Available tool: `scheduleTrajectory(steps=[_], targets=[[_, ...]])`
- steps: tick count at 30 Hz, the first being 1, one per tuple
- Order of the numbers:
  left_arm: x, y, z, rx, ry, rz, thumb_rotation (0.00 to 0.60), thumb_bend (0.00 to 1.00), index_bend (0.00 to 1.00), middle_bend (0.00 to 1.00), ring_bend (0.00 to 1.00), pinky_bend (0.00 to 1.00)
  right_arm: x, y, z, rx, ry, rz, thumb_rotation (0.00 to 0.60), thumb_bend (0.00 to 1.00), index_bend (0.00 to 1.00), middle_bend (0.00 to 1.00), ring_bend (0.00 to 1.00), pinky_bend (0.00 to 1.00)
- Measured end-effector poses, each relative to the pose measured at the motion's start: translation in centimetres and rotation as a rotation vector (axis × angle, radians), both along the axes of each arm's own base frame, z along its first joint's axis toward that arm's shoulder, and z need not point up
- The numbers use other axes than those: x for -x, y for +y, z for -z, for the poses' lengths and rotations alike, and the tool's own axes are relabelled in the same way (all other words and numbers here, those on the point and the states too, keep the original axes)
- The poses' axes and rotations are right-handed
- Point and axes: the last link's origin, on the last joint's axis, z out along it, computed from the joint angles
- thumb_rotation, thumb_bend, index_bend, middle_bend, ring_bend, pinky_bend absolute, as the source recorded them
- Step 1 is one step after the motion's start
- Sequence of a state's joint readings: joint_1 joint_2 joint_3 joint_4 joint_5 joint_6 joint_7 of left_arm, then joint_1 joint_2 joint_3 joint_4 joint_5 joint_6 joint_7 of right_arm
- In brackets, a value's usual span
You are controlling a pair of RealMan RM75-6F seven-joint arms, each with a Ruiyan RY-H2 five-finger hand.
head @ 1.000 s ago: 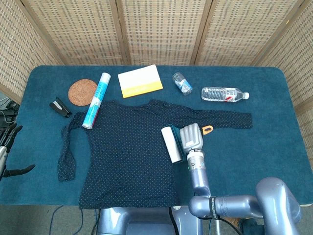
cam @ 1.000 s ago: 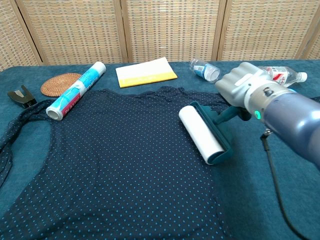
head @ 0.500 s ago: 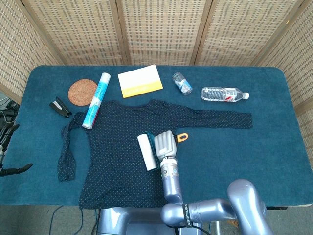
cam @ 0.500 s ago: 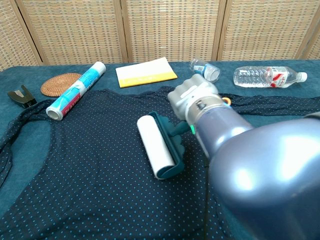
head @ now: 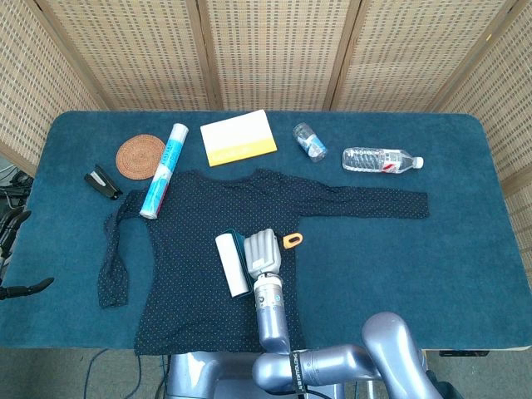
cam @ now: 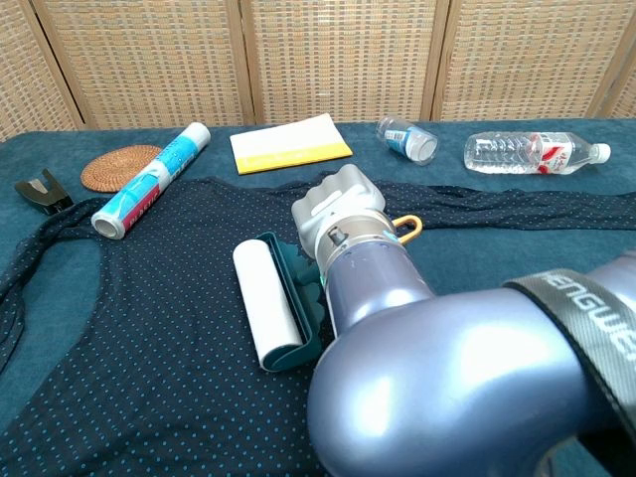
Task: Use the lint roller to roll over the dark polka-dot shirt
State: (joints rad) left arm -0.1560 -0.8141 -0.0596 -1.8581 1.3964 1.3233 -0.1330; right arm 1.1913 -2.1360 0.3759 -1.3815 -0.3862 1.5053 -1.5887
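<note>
Leftward since a second ago, my right hand (head: pixel 261 252) has rolled the lint roller (head: pixel 232 264) it grips across the dark polka-dot shirt (head: pixel 183 249); its white roll lies mid-shirt. Left hand (head: pixel 8 249) hangs open at left edge.

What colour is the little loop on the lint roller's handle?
Orange; the loop on the lint roller shows best in the chest view.

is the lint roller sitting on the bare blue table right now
No, the lint roller, held by the right hand, lies on the dark polka-dot shirt.
</note>
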Motion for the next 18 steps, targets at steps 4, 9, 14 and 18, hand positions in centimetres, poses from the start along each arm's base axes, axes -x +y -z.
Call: scheduleTrajectory(steps=[4, 9, 14, 18], targets=[[0.1, 0.0, 0.0, -0.003, 0.001, -0.006, 0.600, 0.00, 0.00, 0.00, 0.00, 0.00, 1.0, -0.5, -0.5, 0.025, 0.034, -0.011, 0.600, 0.80, 0.72, 1.00, 1.00, 1.00], [0.0, 0.0, 0.0, -0.004, 0.009, -0.005, 0.600, 0.00, 0.00, 0.00, 0.00, 0.00, 2.8, -1.4, -1.6, 0.047, 0.059, 0.008, 0.600, 0.80, 0.72, 1.00, 1.00, 1.00], [-0.1, 0.0, 0.3, -0.002, 0.026, -0.007, 0.600, 0.00, 0.00, 0.00, 0.00, 0.00, 5.7, -2.9, -3.5, 0.079, 0.101, 0.028, 0.600, 0.80, 0.72, 1.00, 1.00, 1.00], [-0.2, 0.1, 0.5, -0.002, 0.031, -0.011, 0.600, 0.00, 0.00, 0.00, 0.00, 0.00, 8.1, -3.8, -4.9, 0.094, 0.119, 0.055, 0.600, 0.80, 0.72, 1.00, 1.00, 1.00]])
